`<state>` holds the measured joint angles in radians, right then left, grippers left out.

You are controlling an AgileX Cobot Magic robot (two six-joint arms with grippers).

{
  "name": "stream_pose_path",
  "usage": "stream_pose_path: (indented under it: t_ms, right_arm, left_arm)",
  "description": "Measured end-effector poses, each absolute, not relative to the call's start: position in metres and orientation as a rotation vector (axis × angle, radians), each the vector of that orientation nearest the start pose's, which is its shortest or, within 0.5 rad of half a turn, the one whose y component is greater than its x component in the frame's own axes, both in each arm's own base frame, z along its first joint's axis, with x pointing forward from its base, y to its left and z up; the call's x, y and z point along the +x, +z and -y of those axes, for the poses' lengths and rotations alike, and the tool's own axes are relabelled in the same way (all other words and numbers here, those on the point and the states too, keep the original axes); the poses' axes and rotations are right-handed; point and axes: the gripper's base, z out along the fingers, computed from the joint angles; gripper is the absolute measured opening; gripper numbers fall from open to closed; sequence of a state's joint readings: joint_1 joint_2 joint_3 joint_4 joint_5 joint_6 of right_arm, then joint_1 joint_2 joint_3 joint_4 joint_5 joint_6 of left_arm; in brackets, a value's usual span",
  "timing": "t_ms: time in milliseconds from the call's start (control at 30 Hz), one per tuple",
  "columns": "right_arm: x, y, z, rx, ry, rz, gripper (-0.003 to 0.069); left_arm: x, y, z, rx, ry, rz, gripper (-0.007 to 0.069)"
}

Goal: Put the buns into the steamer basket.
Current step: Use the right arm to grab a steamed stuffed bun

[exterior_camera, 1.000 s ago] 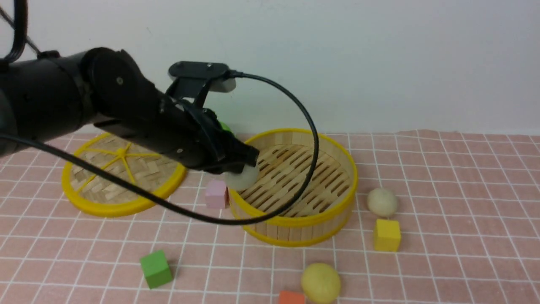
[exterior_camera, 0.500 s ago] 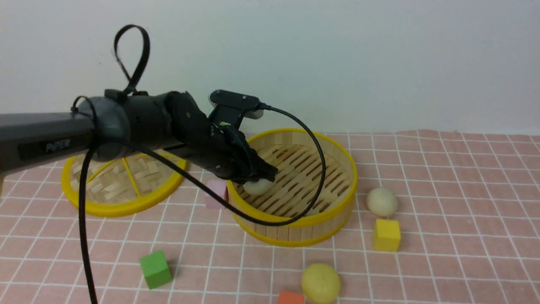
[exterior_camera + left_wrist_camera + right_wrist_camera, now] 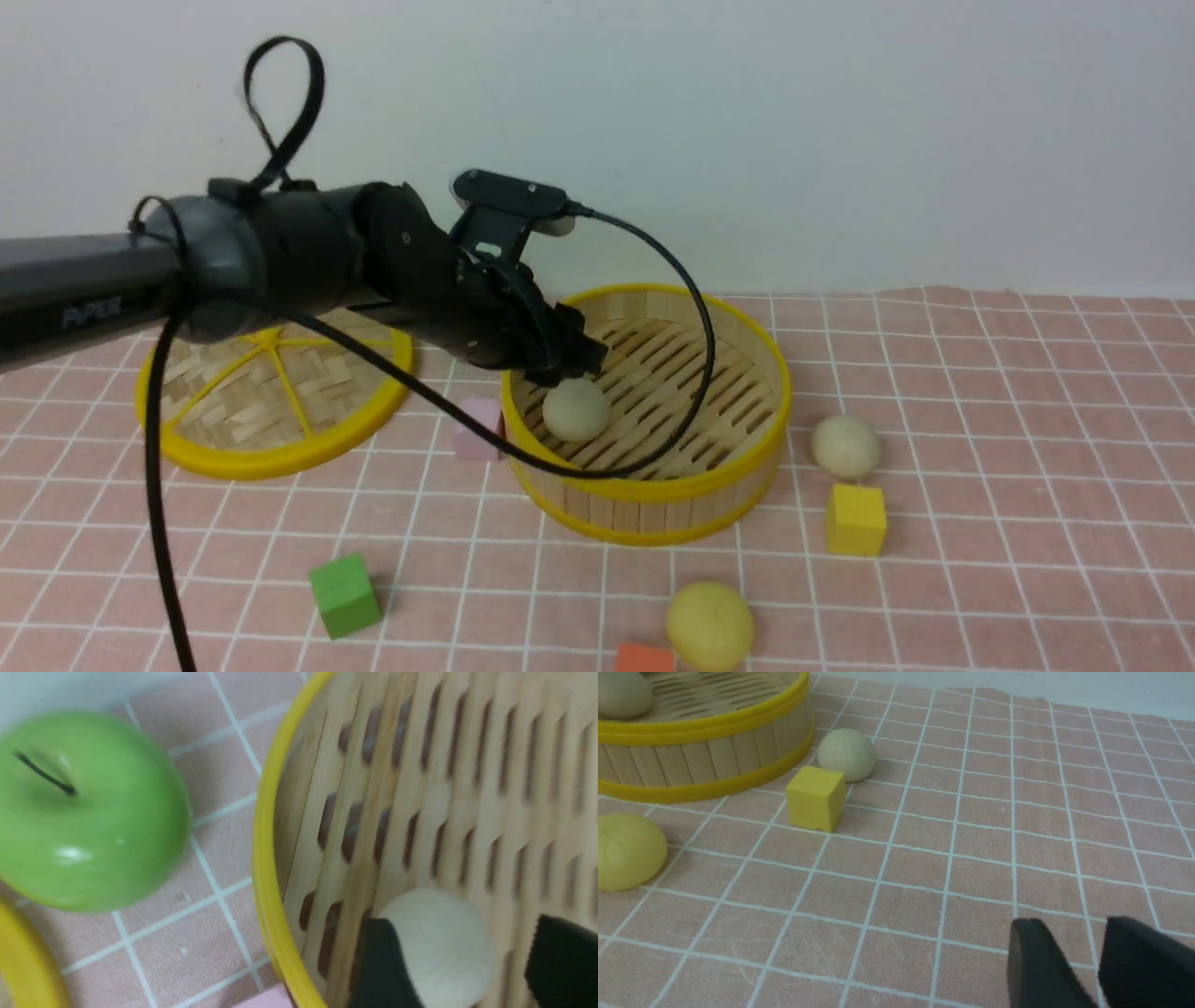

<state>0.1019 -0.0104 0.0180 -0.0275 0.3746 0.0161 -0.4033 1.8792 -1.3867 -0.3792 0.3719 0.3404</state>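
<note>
The steamer basket stands mid-table. One cream-white bun lies on its slat floor near the left wall. My left gripper hovers just above that bun, open; in the left wrist view the bun sits loose between the spread fingers, inside the yellow rim. A second cream-white bun rests on the cloth right of the basket, and a pale yellow bun lies in front of it. My right gripper shows only in its wrist view, low over the cloth, jaws slightly apart and empty.
The flat woven lid lies at the left. A green apple sits just outside the basket wall. Pink cube, green cube, yellow cube and orange cube are scattered around the basket.
My left gripper carried the cream-white bun over the rim into the basket, then opened. The bun now lies free on the slats and the gripper has lifted a little.
</note>
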Motion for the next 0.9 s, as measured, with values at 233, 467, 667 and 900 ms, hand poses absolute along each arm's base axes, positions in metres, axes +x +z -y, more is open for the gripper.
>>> stream_pose_path:
  t_ms: [233,467,667,900]
  right_arm:
    - [0.052,0.174,-0.004,-0.097,0.055,-1.864,0.0240]
    - [0.052,0.174,-0.004,-0.097,0.055,-1.864,0.0240]
    - [0.052,0.174,-0.004,-0.097,0.055,-1.864,0.0240]
    - [0.052,0.174,-0.004,-0.097,0.055,-1.864,0.0240]
  left_arm:
    - [0.346,0.301,0.173,0.459,-0.496,-2.354,0.0304]
    - [0.297,0.316,0.189,0.658,-0.558,-2.521,-0.0014]
    - [0.241,0.376,0.182,0.746,-0.623,-2.354,-0.0014]
    - [0.167,0.397,0.134,0.644,-0.654,-2.091,-0.0014]
